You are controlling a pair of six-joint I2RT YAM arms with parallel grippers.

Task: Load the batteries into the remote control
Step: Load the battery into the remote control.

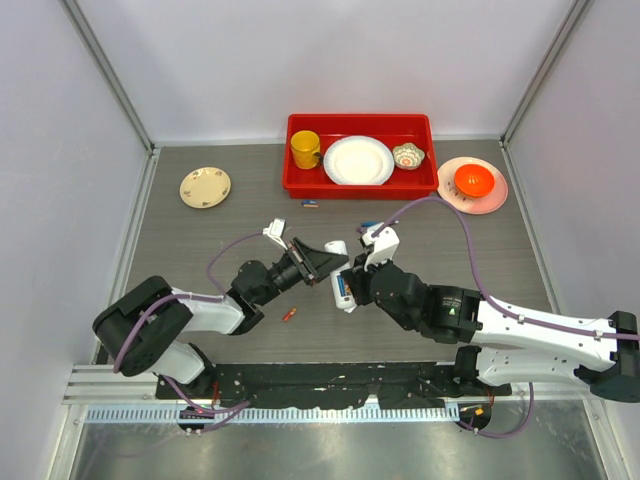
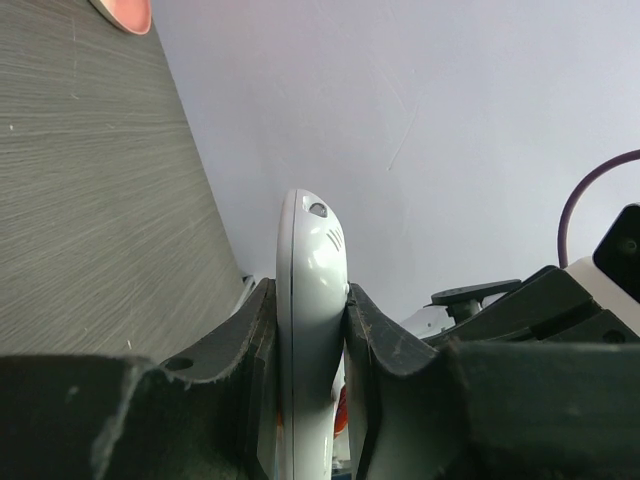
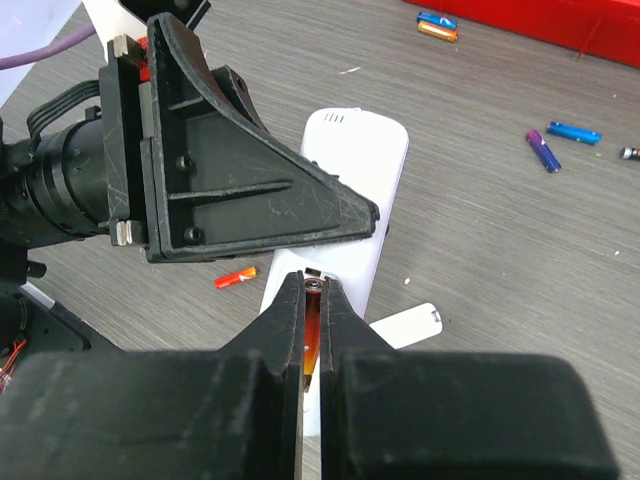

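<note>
My left gripper (image 1: 325, 264) is shut on the white remote control (image 1: 342, 290) and holds it above the table. In the left wrist view the remote (image 2: 310, 290) stands edge-on, clamped between the two fingers, with my left gripper (image 2: 310, 340) closed around it. My right gripper (image 3: 313, 300) is shut on a red-orange battery (image 3: 313, 325), its tip right at the slot in the remote's back (image 3: 355, 170). My right gripper also shows in the top view (image 1: 356, 285), against the remote. Loose batteries lie on the table: a red-orange one (image 3: 236, 277), a purple one (image 3: 540, 150) and a blue one (image 3: 574, 132).
A small plain white battery cover (image 3: 405, 325) lies on the table under the remote. More batteries (image 3: 437, 25) lie near the red tray (image 1: 360, 188), which holds a yellow cup (image 1: 305, 150), a white plate and a small bowl. A pink plate with an orange bowl (image 1: 472, 181) and a beige plate (image 1: 205, 187) sit at the back.
</note>
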